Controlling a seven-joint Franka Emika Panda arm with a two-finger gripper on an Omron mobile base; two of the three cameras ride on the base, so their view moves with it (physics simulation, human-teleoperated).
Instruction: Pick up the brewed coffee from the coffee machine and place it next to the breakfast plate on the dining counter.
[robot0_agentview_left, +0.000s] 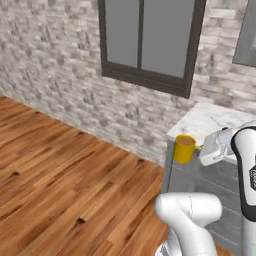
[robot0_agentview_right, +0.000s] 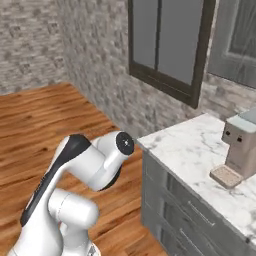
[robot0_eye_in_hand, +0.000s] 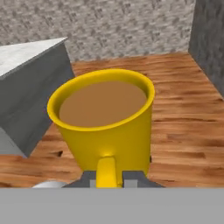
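Brick walls, a dark-framed window (robot0_agentview_left: 145, 37) and a wooden floor (robot0_agentview_left: 60, 170) surround a marble tabletop (robot0_agentview_right: 200, 150) on grey cabinets. At the gripper (robot0_eye_in_hand: 106, 175), the jaws are closed on the handle of the brewed coffee (robot0_eye_in_hand: 105, 122), a yellow mug full of brown liquid, held upright in the air beyond the tabletop's left corner, over the floor. Far right, the coffee machine (robot0_agentview_right: 241, 145) stands with its tray bare. The pick-up looks done and the carry is under way; next, the mug must travel level to the dining counter.
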